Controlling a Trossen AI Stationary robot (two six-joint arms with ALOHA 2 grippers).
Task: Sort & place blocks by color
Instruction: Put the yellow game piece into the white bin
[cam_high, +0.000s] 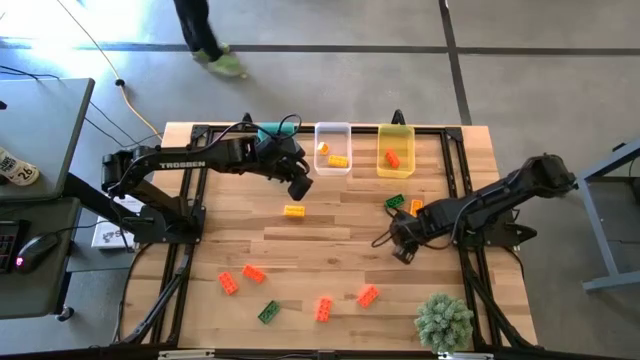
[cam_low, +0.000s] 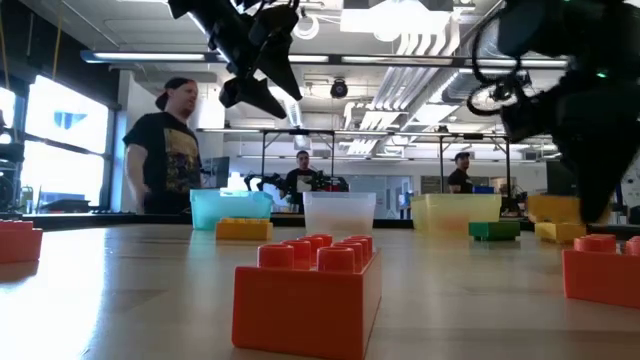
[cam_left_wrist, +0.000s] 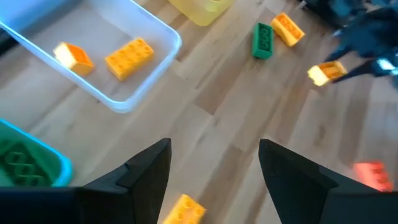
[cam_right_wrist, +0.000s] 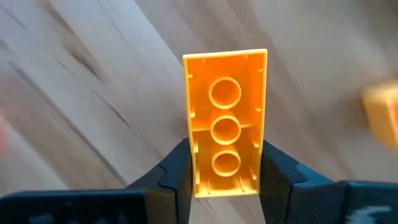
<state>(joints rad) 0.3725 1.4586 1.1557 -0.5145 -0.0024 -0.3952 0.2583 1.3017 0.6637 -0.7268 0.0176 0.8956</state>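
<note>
My right gripper is shut on a yellow block over the table's right middle. My left gripper is open and empty, raised over the table's far middle, above a loose yellow block. The clear bin holds two yellow blocks, the yellow bin an orange one, and the teal bin a green one. A green block and a yellow-orange block lie beyond my right gripper. Several orange blocks and a green block lie near the front edge. My right gripper pinches the yellow block between its two fingers, one on each long side at the block's near end. The fingers lie along the block, which sticks out past the fingertips. Its hollow underside with three round tubes faces the wrist camera.
A fuzzy green plant stands at the near right corner. The three bins sit in a row along the far edge. Bare wood lies in the table's middle between the arms. People stand in the room beyond the table.
</note>
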